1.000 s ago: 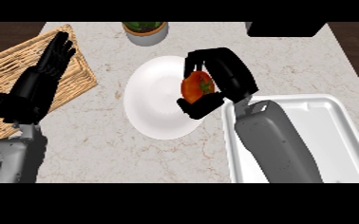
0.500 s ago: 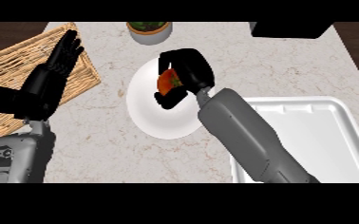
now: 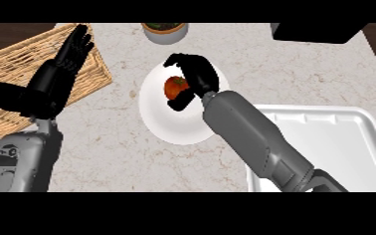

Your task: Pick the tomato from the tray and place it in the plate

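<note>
**Setting the tomato down on the plate**

The right hand [image 3: 195,79] is curled round the tomato [image 3: 175,87], which sits over the upper part of the white plate [image 3: 165,122]; whether it touches the plate cannot be told. To finish well, lower until it rests, then release the fingers gently so the round fruit does not roll towards the rim. The left hand [image 3: 62,69] rests open over the wicker mat [image 3: 26,55]. The tray [image 3: 330,129] lies on the bench [image 3: 110,154].
</note>
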Motion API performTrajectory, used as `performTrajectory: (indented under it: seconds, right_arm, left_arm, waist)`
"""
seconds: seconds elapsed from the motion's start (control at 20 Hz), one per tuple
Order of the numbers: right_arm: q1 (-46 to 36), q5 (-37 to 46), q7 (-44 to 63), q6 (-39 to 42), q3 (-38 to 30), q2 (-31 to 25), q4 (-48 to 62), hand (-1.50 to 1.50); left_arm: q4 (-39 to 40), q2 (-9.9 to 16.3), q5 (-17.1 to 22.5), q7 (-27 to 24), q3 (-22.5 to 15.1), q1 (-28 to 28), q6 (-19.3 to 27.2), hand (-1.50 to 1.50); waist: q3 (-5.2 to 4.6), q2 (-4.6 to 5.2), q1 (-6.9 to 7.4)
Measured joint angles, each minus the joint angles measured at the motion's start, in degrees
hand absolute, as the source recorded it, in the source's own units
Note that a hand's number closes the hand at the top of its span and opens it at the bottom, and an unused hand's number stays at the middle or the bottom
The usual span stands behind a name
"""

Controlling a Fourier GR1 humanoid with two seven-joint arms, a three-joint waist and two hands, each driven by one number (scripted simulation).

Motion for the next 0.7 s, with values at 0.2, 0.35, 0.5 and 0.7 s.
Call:
performTrajectory:
  seconds: [0.2,0.35,0.5,0.7]
  right_arm:
    - [-0.4,-7.3,-3.7,-1.6,1.3,0.0,1.8,-1.5]
    - [-0.4,-12.1,-7.2,-4.4,1.5,0.0,1.7,-1.5]
    - [-0.8,-16.9,-10.0,-7.5,0.7,0.0,0.8,-1.5]
    - [-1.2,-24.3,-14.0,-8.7,-1.7,0.0,0.4,-1.5]
  left_arm:
    - [-0.4,-0.7,-0.1,0.6,-0.8,-0.9,0.0,0.0]
    - [0.2,-0.4,0.3,1.2,-0.4,-2.2,-0.2,0.0]
    - [0.5,-0.2,0.4,0.9,-0.1,-1.6,-0.5,0.0]
    - [-0.1,-0.5,-0.2,0.9,-0.3,-0.7,-0.1,0.0]
  waist:
    - [0.03,0.2,1.06]
    - [0.04,0.31,1.29]
    - [0.04,0.15,1.02]
    - [0.05,-0.03,0.41]
